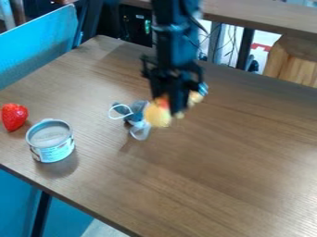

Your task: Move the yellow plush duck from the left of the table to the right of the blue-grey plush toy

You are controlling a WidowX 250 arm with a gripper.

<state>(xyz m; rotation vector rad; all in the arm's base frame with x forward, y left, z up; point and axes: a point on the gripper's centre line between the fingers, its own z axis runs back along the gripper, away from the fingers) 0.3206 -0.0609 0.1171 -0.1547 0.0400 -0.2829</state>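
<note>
The black gripper (170,104) hangs down over the upper middle of the wooden table (217,171). A yellow-orange object (158,115) with a red-orange top is right at its lower end; it is held. Just left of that object, a blue-grey toy-like item (137,118) with a white loop lies on the table. To the gripper's right shows a small pale yellow piece (195,97), partly behind the gripper.
Near the table's left edge stands an opened tin can (51,141) with a blue and white label. A red strawberry (14,116) sits beyond it at the far left. A blue panel (40,44) borders the table at upper left; another wooden surface (260,17) runs behind.
</note>
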